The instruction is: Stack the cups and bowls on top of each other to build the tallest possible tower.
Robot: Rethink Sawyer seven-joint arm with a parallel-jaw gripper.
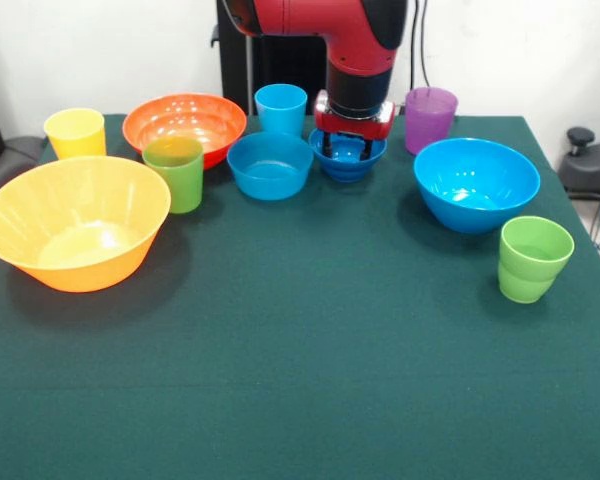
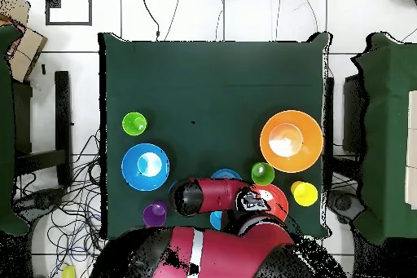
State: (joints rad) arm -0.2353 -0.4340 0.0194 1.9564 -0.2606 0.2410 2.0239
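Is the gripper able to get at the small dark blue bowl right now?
Probably yes. The gripper is directly over the small dark blue bowl with its fingertips down inside it, and nothing sits between them. The medium light blue bowl beside it stands clear.

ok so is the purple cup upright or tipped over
Upright. In the front view the purple cup stands on its base at the far side of the table, open mouth up, just beside the arm. Nothing shows inside it.

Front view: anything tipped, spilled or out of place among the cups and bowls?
Nothing stands out. All cups and bowls sit upright and separate on the table, nothing stacked yet. The claw reaches into the small dark blue bowl.
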